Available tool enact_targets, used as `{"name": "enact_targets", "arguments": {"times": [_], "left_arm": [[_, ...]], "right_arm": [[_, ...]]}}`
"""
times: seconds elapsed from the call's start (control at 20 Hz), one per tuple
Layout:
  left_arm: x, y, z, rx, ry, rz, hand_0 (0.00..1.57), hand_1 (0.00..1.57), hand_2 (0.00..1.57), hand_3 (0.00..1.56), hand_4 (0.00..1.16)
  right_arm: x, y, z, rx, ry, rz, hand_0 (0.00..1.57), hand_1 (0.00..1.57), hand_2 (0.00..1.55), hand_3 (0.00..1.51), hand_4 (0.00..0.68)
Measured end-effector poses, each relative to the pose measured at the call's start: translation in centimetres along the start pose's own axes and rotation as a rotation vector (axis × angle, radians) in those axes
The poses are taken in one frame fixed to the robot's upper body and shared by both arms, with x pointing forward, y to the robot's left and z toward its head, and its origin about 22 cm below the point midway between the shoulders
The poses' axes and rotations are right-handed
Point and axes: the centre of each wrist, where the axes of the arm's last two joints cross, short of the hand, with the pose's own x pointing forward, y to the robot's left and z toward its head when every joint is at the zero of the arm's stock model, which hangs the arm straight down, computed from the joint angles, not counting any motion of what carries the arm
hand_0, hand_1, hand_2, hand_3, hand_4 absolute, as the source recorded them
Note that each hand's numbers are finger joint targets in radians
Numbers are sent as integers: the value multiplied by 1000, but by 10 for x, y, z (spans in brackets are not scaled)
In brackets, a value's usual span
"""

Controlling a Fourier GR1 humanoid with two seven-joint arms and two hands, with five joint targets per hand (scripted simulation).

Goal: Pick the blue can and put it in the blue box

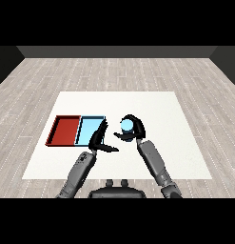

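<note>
From the head view, the right robot hand (133, 127) has its fingers and thumb curled round the blue can (126, 125), whose pale blue top faces the camera between the black fingers; it seems to be carried clear of the worktop (185, 143), though its underside is hidden, so I cannot say for certain that it is lifted. That wrap round the can looks meant to keep it upright while it is carried sideways, since the blue tray (89, 130) lies to the robot's left of the can, near but not touching it. The tray holds nothing that I can see, so the placing step is not yet done. The red tray (64, 130) lies against the blue one on its far side from the can, and it matters mainly as the wrong place to overshoot into. The left robot hand (101, 139) looks ready to take the can: it sits with fingers fairly straight and spread, holding nothing, right at the blue tray's near right corner, between the can and the tray's open floor. In my judgement the can must pass into that hand and then over the tray's low wall before being let down.
</note>
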Motion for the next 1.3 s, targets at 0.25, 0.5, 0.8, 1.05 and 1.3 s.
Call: {"name": "enact_targets", "arguments": {"times": [0.25,0.5,0.8,1.05,1.3], "left_arm": [[-9,-11,-5,-11,16,-4,0,0,0,0,0],[-14,-19,-9,-13,41,10,0,0,0,0,0],[-23,-23,-13,-23,44,8,0,0,0,0,0],[-26,-23,-15,-34,43,10,0,0,0,0,0],[-27,-21,-11,-45,42,10,0,0,0,0,0]], "right_arm": [[7,10,-4,25,-16,-7,1437,1437,1463,1427,619],[12,18,-6,37,-20,0,1436,1436,1463,1422,614],[9,29,-4,62,-35,-4,1434,1434,1459,1418,626],[7,27,1,77,-36,0,1436,1436,1471,1425,615],[6,40,5,96,-33,-22,1476,1476,1466,1416,594]]}}
